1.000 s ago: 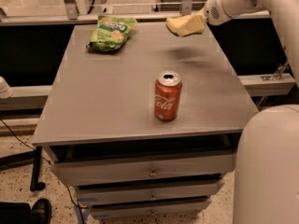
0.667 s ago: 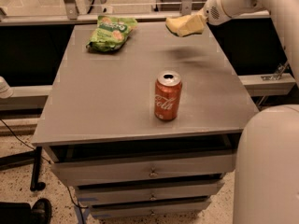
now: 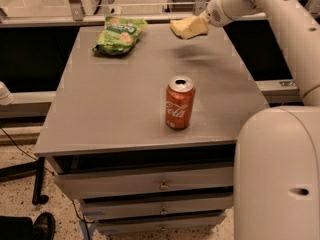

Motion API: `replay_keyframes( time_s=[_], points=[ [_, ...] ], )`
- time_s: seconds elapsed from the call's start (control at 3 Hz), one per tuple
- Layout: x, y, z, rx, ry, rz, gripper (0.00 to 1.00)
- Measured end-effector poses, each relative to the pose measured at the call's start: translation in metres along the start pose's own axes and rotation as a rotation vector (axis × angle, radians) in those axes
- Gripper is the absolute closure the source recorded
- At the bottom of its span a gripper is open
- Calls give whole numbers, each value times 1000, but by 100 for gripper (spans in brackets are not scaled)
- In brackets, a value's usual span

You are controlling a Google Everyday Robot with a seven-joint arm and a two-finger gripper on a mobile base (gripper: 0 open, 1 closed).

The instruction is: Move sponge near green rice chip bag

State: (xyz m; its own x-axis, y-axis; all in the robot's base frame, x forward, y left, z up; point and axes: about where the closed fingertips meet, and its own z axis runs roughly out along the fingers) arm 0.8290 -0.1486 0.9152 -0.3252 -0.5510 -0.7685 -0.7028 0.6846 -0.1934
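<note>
The pale yellow sponge [image 3: 189, 27] hangs in the air above the far right part of the grey table [image 3: 110, 109], with its shadow on the tabletop below it. My gripper [image 3: 202, 22], at the end of the white arm reaching in from the upper right, is shut on the sponge's right end. The green rice chip bag [image 3: 120, 34] lies crinkled on the far left part of the table, a bit more than a sponge's length to the left of the sponge.
A red cola can [image 3: 180, 103] stands upright near the middle front of the table. Drawers [image 3: 160, 184] sit under the tabletop. My white arm [image 3: 277, 174] fills the lower right. A rail runs behind the table.
My gripper has carried the sponge a little to the left, toward the green bag. The can and the bag have not moved.
</note>
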Motion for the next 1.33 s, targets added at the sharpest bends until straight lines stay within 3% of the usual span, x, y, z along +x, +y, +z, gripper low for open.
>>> replay_keyframes(
  time_s=[0.33, 0.67, 1.33],
  points=[
    [-7, -5, 24, 35, 22, -42, 100],
    [-20, 2, 48, 36, 28, -76, 100],
    [-43, 33, 85, -2, 24, -104, 100]
  ],
)
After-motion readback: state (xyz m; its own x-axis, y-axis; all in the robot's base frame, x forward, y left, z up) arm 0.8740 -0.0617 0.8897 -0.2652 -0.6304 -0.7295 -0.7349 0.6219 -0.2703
